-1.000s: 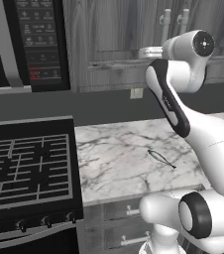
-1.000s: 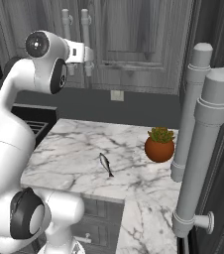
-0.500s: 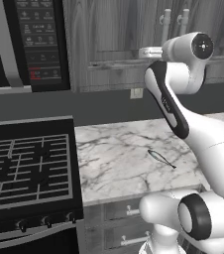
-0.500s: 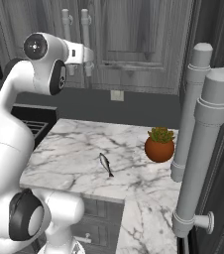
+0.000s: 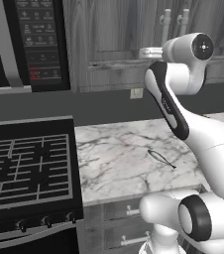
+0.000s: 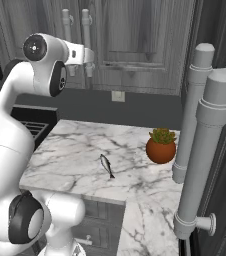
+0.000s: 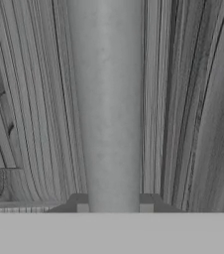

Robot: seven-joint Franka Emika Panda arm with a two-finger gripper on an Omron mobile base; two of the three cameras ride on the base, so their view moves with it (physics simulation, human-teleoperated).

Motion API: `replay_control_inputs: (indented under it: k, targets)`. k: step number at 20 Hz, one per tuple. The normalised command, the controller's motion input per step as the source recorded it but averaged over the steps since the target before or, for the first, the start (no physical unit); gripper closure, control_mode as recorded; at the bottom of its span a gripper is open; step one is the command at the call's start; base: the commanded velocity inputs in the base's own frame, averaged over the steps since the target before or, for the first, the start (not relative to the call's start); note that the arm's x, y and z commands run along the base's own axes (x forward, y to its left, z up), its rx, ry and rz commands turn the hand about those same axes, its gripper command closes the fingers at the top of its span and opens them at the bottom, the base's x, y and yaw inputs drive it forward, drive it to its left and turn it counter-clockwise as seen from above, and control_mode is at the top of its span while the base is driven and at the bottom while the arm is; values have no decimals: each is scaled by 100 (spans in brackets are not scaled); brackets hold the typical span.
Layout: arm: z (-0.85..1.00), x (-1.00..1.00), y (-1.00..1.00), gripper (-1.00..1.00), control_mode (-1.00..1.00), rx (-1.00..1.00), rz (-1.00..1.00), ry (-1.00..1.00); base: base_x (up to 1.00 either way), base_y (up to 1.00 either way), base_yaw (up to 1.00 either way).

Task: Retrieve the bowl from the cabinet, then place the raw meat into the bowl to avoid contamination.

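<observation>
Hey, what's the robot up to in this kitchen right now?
The white arm has reached up to the grey wall cabinet, and its end effector sits around one of the long pale bar handles, a finger on each side. The cabinet doors look shut, so the bowl is not out yet. The raw meat, a thin fish-like sliver, lies untouched on the marble counter, apart from a potted plant.

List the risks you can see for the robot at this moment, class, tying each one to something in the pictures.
1. The gripper pinches a round bar handle of the cabinet near its lower end; it may slip off when pulling.
2. The raw meat lies bare on the marble counter, so contamination continues.
3. The plant pot stands near the meat; a later reach might knock it.
</observation>
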Motion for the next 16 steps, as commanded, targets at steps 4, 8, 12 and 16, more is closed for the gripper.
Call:
replay_control_inputs:
  k: [4, 8, 12, 16]
  targets:
    - [-3, -6, 2, 100, -100, 0, 0, 0, 0, 0, 0]
    - [9, -27, 10, 100, -100, 0, 0, 0, 0, 0, 0]
    - [18, -42, 15, 100, -100, 0, 0, 0, 0, 0, 0]
    - [15, -47, 31, 100, -100, -2, 0, 0, 0, 0, 0]
